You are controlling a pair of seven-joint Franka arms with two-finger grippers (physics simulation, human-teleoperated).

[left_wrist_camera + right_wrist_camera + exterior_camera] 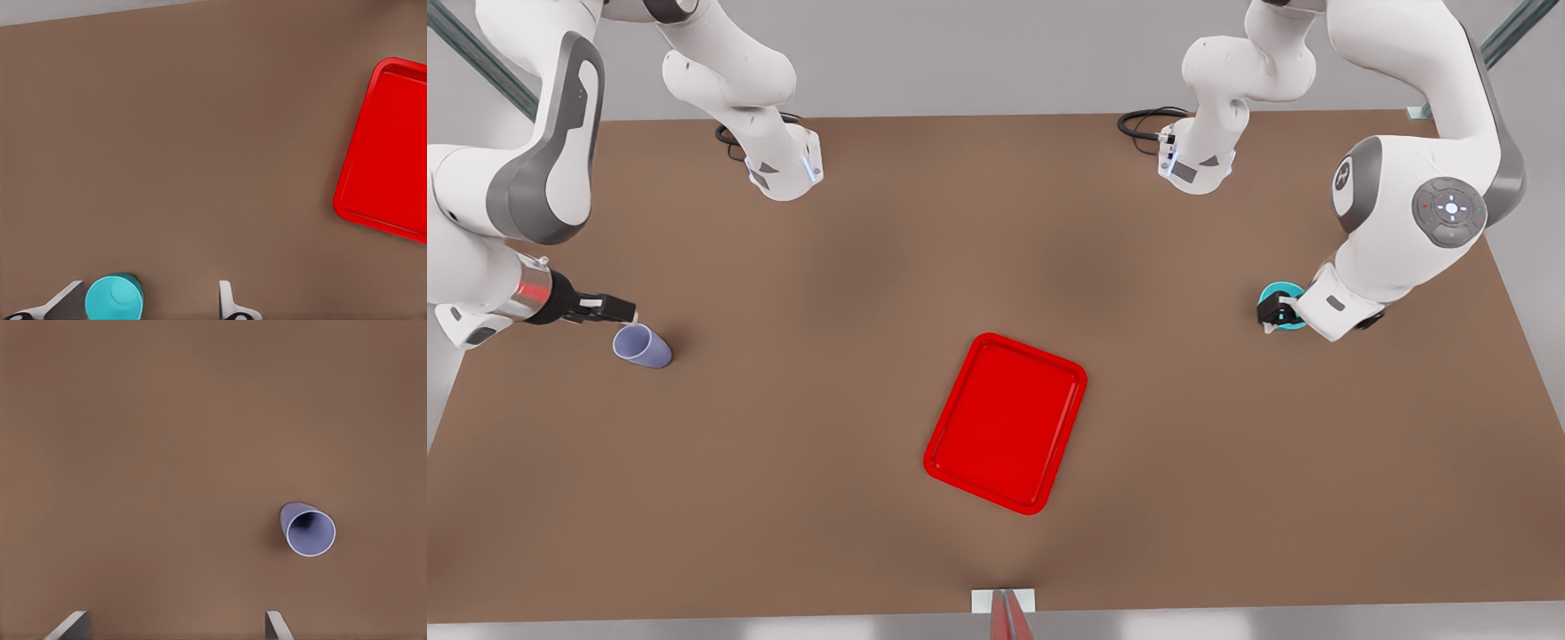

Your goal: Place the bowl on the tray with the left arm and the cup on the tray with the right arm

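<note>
Brown worktop (800, 498) spanning the front view, two white arms reaching in from the far side. Red tray (1005, 423) flat near the worktop's middle, slightly turned, nothing on it; also visible from the left wrist (390, 147), well apart from the bowl. Left arm (1405, 213) on the front view's right, bent down over the bowl. Right arm (480, 196) on the front view's left, forearm nearly level, aimed at the cup. Cup (641, 346) lavender, on the worktop at the front view's left, mouth seen open from the right wrist (307, 529), well apart from the tray. Bowl (1279, 298) teal, on the worktop at the front view's right, partly hidden by the left hand. Left hand (1273, 313) low over the bowl, fingers (225, 299) spread wide, bowl (114, 298) between them and close to one finger, contact not clear, nothing gripped. Right hand (624, 311) just beside the cup's rim, fingers (275, 625) spread wide, holding nothing, cup off to one side of the gap
</note>
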